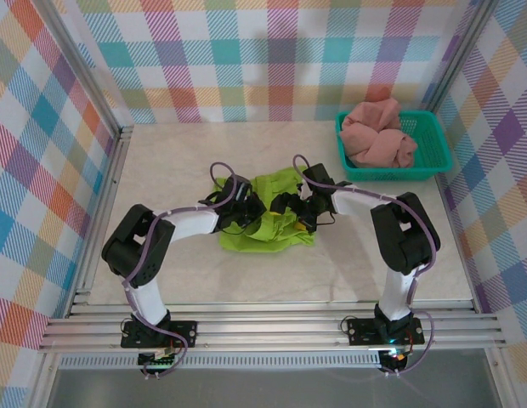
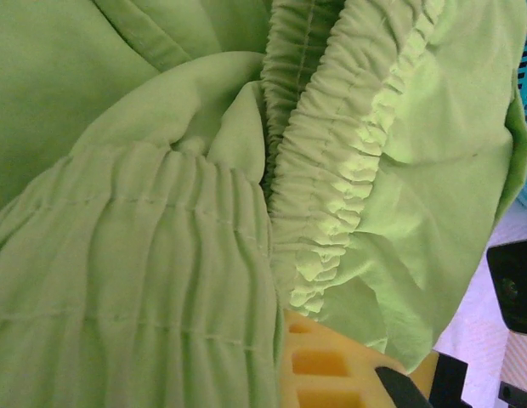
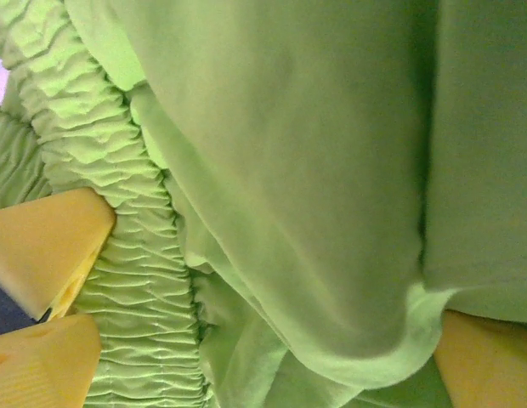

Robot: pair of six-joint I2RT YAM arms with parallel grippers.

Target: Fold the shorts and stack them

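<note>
Yellow fingers (image 2: 319, 367) of the left gripper (image 1: 245, 209) are clenched on the gathered elastic waist (image 2: 348, 144) of a pair of lime green soft fabric shorts (image 1: 272, 231), lying mid-table.

Just beside it, the right gripper (image 1: 287, 206) has its jaws spread wide, with green cloth lying across the gap and nothing pinched. Both meet at the waist, probably so that each can take one side and spread the garment flat before folding. These shorts are rumpled and not yet folded: the waist doubles back on itself and loose panels bunch around it on the pale marbled tabletop (image 1: 161, 272). Well apart, at the back right, a dusty salmon pink pair (image 1: 378, 132) sits heaped in a teal plastic mesh basket (image 1: 438, 160), so stacking looks far off.
</note>
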